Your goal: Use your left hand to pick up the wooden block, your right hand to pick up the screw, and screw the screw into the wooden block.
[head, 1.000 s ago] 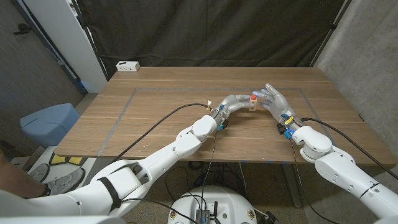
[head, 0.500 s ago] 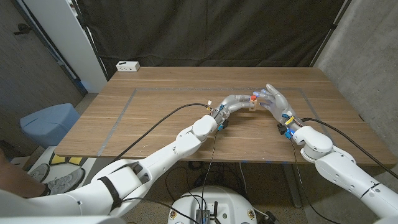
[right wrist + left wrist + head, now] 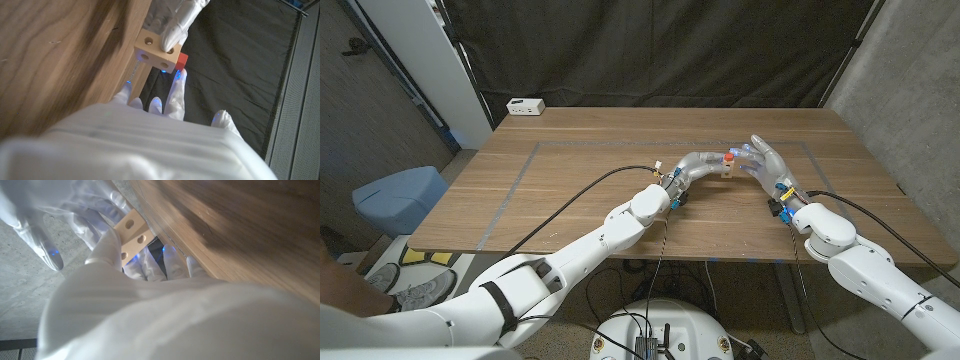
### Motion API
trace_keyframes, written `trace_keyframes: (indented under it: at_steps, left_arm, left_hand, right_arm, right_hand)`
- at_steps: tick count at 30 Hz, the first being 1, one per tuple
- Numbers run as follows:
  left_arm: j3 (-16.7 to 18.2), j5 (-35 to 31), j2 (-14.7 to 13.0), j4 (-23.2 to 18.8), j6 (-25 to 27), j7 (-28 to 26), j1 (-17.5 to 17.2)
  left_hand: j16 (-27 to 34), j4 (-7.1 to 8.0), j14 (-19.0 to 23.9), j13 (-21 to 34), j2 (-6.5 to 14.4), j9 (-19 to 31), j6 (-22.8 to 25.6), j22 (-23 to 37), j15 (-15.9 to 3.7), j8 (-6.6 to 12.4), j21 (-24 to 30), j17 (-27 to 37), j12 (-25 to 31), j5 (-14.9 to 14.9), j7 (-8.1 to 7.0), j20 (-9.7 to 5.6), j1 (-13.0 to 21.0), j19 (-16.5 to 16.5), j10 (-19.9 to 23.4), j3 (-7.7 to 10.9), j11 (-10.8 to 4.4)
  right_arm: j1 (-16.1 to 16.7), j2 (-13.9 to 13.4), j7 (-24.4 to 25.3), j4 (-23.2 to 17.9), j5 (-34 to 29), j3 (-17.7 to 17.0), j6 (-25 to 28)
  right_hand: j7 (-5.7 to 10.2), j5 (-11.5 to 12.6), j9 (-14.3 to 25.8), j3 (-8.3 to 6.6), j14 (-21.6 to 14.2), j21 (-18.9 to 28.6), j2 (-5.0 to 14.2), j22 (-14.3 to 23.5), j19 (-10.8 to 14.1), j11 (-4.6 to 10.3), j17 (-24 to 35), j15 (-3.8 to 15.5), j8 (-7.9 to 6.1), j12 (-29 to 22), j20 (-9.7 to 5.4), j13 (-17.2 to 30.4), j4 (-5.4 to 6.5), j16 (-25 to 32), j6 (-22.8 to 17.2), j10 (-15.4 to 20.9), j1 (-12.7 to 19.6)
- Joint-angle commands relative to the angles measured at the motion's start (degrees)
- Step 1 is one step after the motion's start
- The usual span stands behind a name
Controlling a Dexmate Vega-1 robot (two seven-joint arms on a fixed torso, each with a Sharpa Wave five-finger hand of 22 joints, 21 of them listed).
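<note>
Block (image 3: 724, 168) held up off the desk (image 3: 570, 190), right of centre in the head view, about where both hands meet. Makes sense for the job: lifted like that, a holed face stays reachable from the right side instead of being buried against the wood.

Left hand (image 3: 698, 164) wrapped around the block. In the left wrist view, fingers (image 3: 107, 247) clamped on the pale block (image 3: 131, 230), holes plainly showing on the exposed face. So: gripping, not loose.

Right hand (image 3: 766, 162) sitting just right of the block, fingers mostly spread and pointing toward it. In the right wrist view, one fingertip right up at the red head of the screw (image 3: 181, 61), which sits tight to the block (image 3: 156, 54) on its far side. Looks like one fingertip at the head, not a hold, the rest of the hand fanned out. Can't honestly tell whether the tip is touching the head or merely near it. Best guess: not holding it.

Red dot of the screw (image 3: 728, 156) visible on top of the block in the head view too, so probably already seated in a hole and partway through the screwing step. How deep the thread sits, impossible to say from here.

White box (image 3: 526, 105) parked at the upper left desk edge, well away.
</note>
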State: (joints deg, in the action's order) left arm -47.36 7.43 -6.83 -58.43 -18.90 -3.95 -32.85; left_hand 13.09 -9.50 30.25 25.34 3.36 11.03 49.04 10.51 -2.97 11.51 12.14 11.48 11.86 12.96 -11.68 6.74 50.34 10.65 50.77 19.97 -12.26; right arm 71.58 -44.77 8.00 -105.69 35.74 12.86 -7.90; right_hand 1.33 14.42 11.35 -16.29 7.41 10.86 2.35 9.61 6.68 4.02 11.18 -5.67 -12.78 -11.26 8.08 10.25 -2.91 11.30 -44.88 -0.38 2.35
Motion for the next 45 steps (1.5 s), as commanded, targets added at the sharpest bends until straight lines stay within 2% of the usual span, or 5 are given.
trace_keyframes:
  at_steps: [1,15,28,35,45]
  left_arm:
    - [0.04,0.26,0.29,0.87,-0.26,0.15,0.31]
    - [0.16,0.71,0.73,2.45,-0.91,0.7,0.94]
    - [0.19,0.8,0.8,2.81,-1.11,0.78,1.05]
    - [0.15,0.67,0.68,2.51,-1.14,0.67,0.93]
    - [0.08,0.37,0.35,1.45,-0.85,0.37,0.54]
  left_hand:
    - [0.3,0.65,0.56,0.22,1.67,0.26,3.1,0.31,-3.12,0.52,0.22,0.05,0.39,0.31,2.36,0.04,-1.03,0.54,0.5,1.14,0.01]
    - [0.32,0.69,0.58,0.23,1.67,0.26,3.16,0.31,-3.04,0.55,0.22,0.06,0.38,0.3,2.34,-0.02,-1.09,0.54,0.48,1.11,0.01]
    - [0.3,0.68,0.44,0.23,1.81,0.26,3.15,0.31,-3.14,0.54,0.21,0.09,0.37,0.31,2.34,0.08,-1.01,0.51,0.45,1.16,0.02]
    - [0.32,0.67,0.53,0.23,1.78,0.26,3.16,0.32,-3.11,0.55,0.23,0.07,0.38,0.31,2.31,0.05,-1.0,0.56,0.49,1.16,0.03]
    - [0.29,0.67,0.55,0.24,1.76,0.26,3.2,0.31,-3.09,0.56,0.22,0.04,0.39,0.32,2.39,-0.01,-1.02,0.56,0.49,1.2,0.01]
  right_arm:
    - [0.43,0.46,1.52,-0.51,-0.23,-0.31,0.45]
    - [0.59,1.0,2.37,-0.58,-0.75,-0.3,0.27]
    - [0.08,0.67,-0.54,0.4,-0.1,0.01,-1.0]
    - [-0.04,0.88,-1.77,1.19,-0.11,0.21,-2.57]
    - [1.41,1.33,1.67,-0.1,-0.84,-0.78,-2.23]
  right_hand:
    - [-0.4,0.33,0.07,-0.09,-0.77,0.26,0.72,0.11,0.78,0.23,0.02,-0.04,-0.77,-0.62,0.03,0.16,-0.02,0.63,-1.67,1.32,0.33]
    - [-1.02,0.51,0.07,-0.29,-2.5,0.46,1.01,0.08,2.15,0.67,-0.12,0.35,-1.94,-0.93,-0.19,0.14,-0.24,0.96,-6.07,4.09,0.95]
    - [-1.35,0.58,0.04,-0.4,-3.21,0.34,1.1,0.07,2.45,1.0,-0.18,0.8,-2.63,-1.04,-0.26,0.13,-0.42,0.99,-8.76,5.69,1.29]
    - [-1.35,0.59,0.03,-0.41,-3.32,0.28,1.08,0.07,2.42,1.15,-0.19,0.86,-2.57,-0.92,-0.39,0.12,-0.47,0.97,-8.88,5.73,1.37]
    - [-1.38,0.64,0.02,-0.49,-4.56,0.44,1.11,0.06,3.19,0.69,-0.23,1.36,-2.54,-1.01,-0.79,0.12,-0.64,1.27,-9.52,6.89,1.64]
